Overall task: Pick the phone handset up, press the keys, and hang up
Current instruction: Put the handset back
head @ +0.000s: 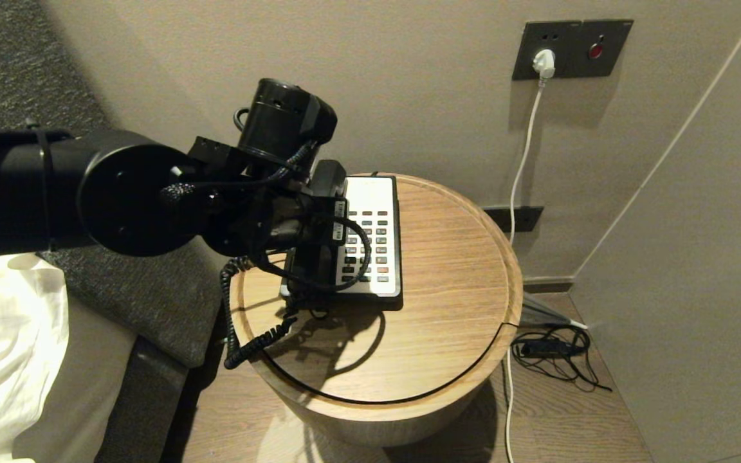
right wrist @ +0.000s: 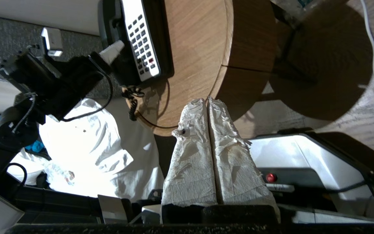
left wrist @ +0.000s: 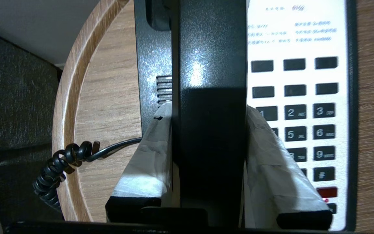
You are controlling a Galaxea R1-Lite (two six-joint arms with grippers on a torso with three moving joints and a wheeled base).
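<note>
I see the round wooden table [head: 448, 308] with the phone base [head: 377, 238] lying on its far left part. My left gripper [left wrist: 208, 112] sits over the left side of the phone base, its taped fingers [left wrist: 148, 156] clamped on the black handset [left wrist: 211, 97], beside the keypad [left wrist: 304, 123]. My right gripper [right wrist: 208, 104] hangs off the table's near side, fingers pressed together, holding nothing.
</note>
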